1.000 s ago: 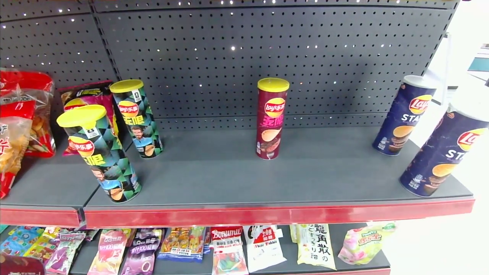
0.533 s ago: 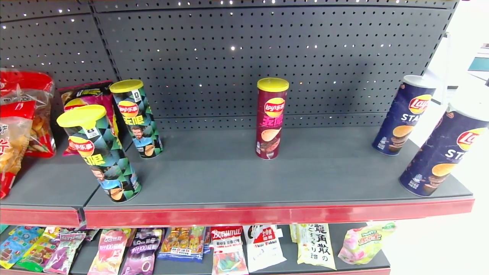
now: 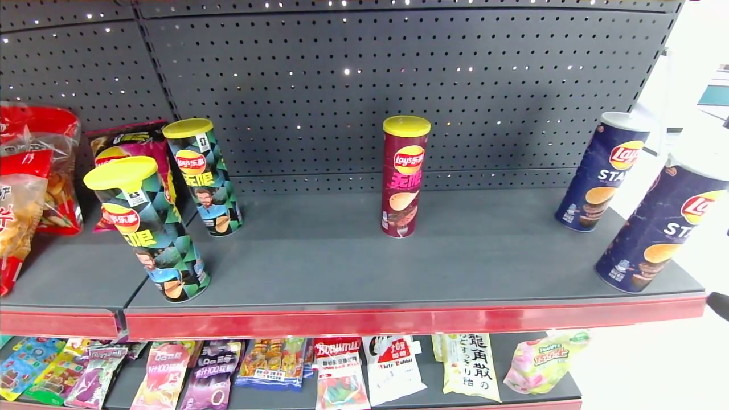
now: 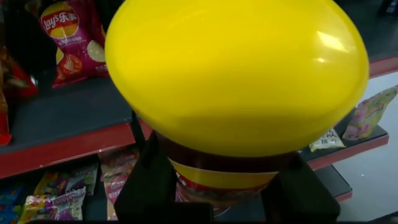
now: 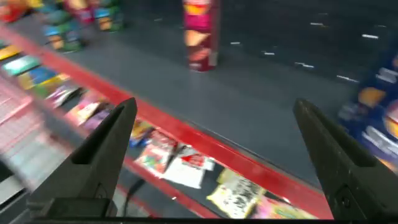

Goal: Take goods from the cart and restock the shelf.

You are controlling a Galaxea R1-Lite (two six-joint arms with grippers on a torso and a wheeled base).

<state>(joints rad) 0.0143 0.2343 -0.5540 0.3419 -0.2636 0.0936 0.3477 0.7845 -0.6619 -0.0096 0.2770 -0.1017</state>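
Dark pegboard shelf with a red front edge: the carry-to-shelf step is judged to be in hand.

The left gripper is clamping its jaws on either side of a yellow-lidded can, holding it out in front of the red edge and off the deck. The right gripper is standing wide open and empty, facing the shelf front. The next move, in my judgement, is calling for lifting the can over the red lip and setting it upright on bare deck near the maroon can, clear of the blue cans. The left wrist view is supplying the grip and the lid. The head view is supplying the layout, with free deck lying on both sides of the maroon can.
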